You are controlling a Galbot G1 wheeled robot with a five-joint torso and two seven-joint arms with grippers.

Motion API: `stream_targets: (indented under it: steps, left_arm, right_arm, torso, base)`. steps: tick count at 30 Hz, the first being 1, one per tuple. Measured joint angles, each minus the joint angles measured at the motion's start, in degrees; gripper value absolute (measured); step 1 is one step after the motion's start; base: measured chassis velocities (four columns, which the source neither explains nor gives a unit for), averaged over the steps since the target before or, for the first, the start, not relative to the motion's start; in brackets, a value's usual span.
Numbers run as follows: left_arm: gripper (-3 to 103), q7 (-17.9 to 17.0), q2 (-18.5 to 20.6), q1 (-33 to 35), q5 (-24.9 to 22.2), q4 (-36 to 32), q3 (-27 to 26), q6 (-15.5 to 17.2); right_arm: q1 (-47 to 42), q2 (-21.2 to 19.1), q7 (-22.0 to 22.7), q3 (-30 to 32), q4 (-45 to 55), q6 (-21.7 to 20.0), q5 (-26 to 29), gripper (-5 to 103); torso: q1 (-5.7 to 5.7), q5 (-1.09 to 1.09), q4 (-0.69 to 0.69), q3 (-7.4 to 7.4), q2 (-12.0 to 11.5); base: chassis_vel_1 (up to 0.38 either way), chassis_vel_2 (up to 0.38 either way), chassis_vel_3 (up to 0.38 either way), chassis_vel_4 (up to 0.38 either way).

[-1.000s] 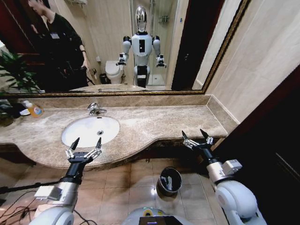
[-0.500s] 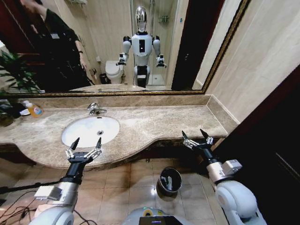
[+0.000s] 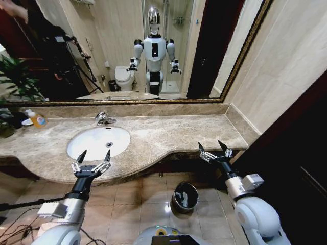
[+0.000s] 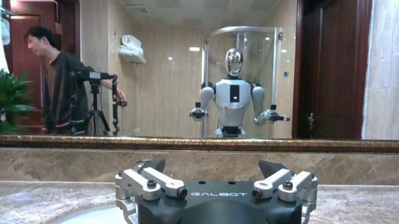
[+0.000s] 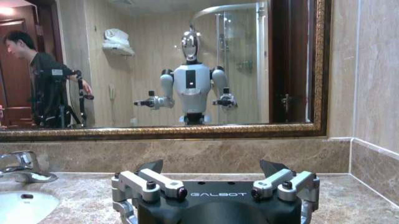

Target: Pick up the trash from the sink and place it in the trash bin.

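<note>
the sink (image 3: pixel 98 142) sits in the beige marble tabletop (image 3: pixel 168 133), its white bowl bare, no litter to be made out in it (the faucet (image 3: pixel 103 119) stands at its back rim). the left gripper (image 3: pixel 92 162) hovers at the sink's front edge, fingers spread. the right gripper (image 3: pixel 215 152), also spread and holding nothing, hangs well to the sink's right. the trash bin (image 3: pixel 185 196) stands on the floor, below and right of the sink.

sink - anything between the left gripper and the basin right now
Nothing visible does. The left gripper, open, hovers at the counter's front edge just short of the sink, with bare marble rim between them. The faucet stands at the far side.
</note>
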Motion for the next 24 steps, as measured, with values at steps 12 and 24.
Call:
stream_targets:
  steps: [12,24]
  left_arm:
    - [100,0.0,0.0,0.0,0.0,0.0,0.0,0.0]
    - [100,0.0,0.0,0.0,0.0,0.0,0.0,0.0]
  right_arm:
    - [0.0,0.0,0.0,0.0,0.0,0.0,0.0,100]
    - [0.0,0.0,0.0,0.0,0.0,0.0,0.0,100]
  torso:
    - [0.0,0.0,0.0,0.0,0.0]
    - [0.0,0.0,0.0,0.0,0.0]
  base:
    - [0.0,0.0,0.0,0.0]
    - [0.0,0.0,0.0,0.0]
